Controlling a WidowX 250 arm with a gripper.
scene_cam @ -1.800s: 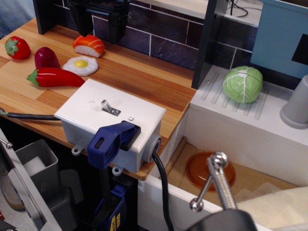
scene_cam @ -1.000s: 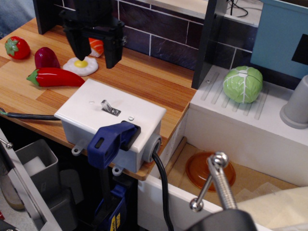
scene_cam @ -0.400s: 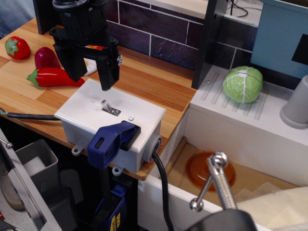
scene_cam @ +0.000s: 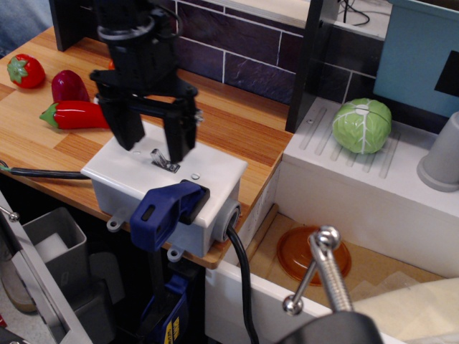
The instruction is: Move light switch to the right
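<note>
The light switch [scene_cam: 163,161] is a small silver toggle lever on a metal plate, set in the top of a white plastic box [scene_cam: 208,179] at the wooden counter's front edge. The lever leans to the upper left. My black gripper [scene_cam: 155,148] is open and straddles the lever from above, one finger [scene_cam: 125,129] to its left and one finger [scene_cam: 181,136] to its right, tips just above the box top. Neither finger visibly touches the lever.
A blue clamp handle [scene_cam: 166,208] grips the box's front. A red chili [scene_cam: 68,115], a purple vegetable [scene_cam: 68,86] and a tomato [scene_cam: 25,70] lie at the back left. A green cabbage [scene_cam: 362,125] sits on the white sink unit [scene_cam: 358,193], and a metal faucet [scene_cam: 323,276] is in front.
My gripper has come down and forward from the back of the counter to the box, and now brackets the switch lever. The lever has not moved.
</note>
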